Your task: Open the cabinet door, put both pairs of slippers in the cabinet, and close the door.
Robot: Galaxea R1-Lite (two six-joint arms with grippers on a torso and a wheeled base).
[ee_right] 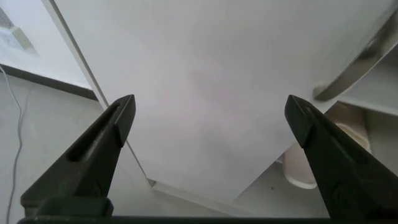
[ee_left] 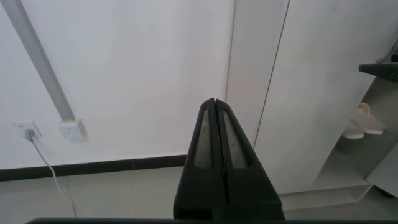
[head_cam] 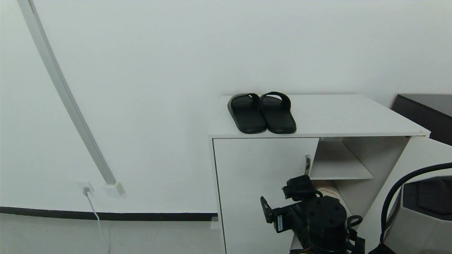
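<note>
Black slippers (head_cam: pixel 262 113) sit at the cabinet (head_cam: pixel 265 176) top's front edge, white slippers (ee_left: pixel 364 121) lie part-hidden inside past the open right door (head_cam: pixel 420 151), the right gripper (ee_right: pixel 210 106) gapes wide and the left gripper (ee_left: pixel 214 104) is pressed closed.

The right door (head_cam: pixel 413 158) of the cabinet (head_cam: pixel 353 113) stood swung wide, so its right half lay open to reach above and below the inner shelf (head_cam: pixel 339 165). The shut left door (head_cam: pixel 261 183) barred the other half; pale slippers (ee_left: pixel 364 122) occupied the bottom level.

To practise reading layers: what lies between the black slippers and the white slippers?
The cabinet top and one inner shelf lie between black slippers above and white slippers below; the head view shows it.
</note>
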